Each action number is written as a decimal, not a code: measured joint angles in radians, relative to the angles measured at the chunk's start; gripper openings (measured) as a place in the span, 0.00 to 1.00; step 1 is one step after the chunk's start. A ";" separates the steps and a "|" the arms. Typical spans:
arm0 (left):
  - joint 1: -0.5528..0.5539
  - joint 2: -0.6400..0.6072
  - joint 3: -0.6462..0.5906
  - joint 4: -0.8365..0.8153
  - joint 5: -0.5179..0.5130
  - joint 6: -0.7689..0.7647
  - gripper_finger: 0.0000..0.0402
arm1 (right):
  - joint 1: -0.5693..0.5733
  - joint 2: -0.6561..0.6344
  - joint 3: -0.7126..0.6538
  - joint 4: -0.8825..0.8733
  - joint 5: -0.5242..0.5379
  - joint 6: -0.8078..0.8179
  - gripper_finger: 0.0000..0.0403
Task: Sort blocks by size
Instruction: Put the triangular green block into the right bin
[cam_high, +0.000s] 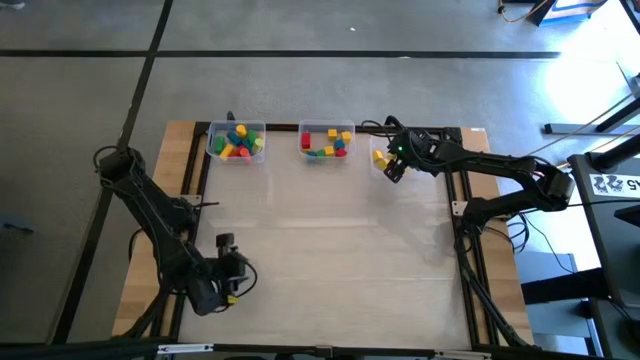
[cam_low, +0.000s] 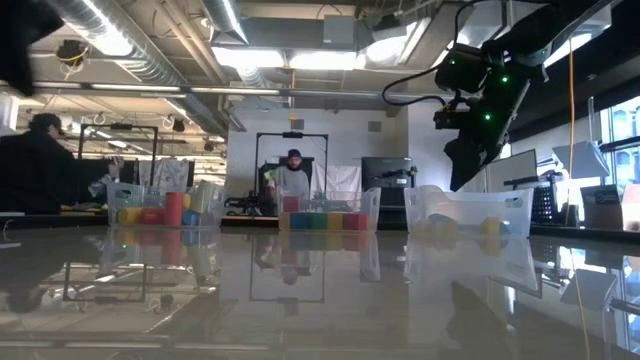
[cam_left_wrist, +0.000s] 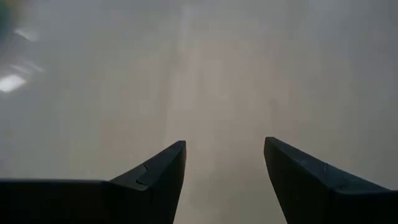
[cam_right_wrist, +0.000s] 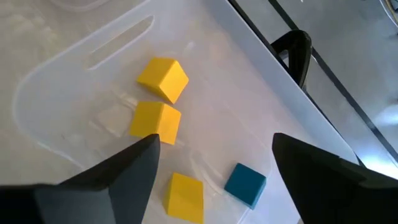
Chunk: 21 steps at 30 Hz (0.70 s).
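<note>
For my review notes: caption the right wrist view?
Open right gripper above a clear bin holding three yellow blocks and one blue block.

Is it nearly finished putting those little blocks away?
Seemingly close. Coloured toy blocks fill three clear plastic bins along the table's far edge; none lie loose. The right end effector hangs open and empty above the right bin's three yellow cubes and blue cube. Left end effector moves, part open.

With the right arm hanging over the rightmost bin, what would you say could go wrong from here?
1. The right end effector is open just above the bin; dropping lower could knock the yellow blocks or the blue block.
2. Pulling out sideways, a finger might catch the bin wall and drag the light bin.
3. The left end effector moves part open, low over the table; a sweep could scrape it.
</note>
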 joint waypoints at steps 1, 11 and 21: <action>0.000 0.000 0.008 0.000 0.051 -0.007 0.53 | 0.000 0.000 0.000 0.000 0.000 0.000 0.79; -0.024 0.000 0.020 -0.070 0.511 -0.131 0.53 | 0.000 0.000 0.000 0.000 -0.009 0.000 0.79; -0.117 0.003 0.017 -0.114 0.602 -0.241 0.53 | 0.000 0.000 0.000 0.000 -0.044 0.000 0.79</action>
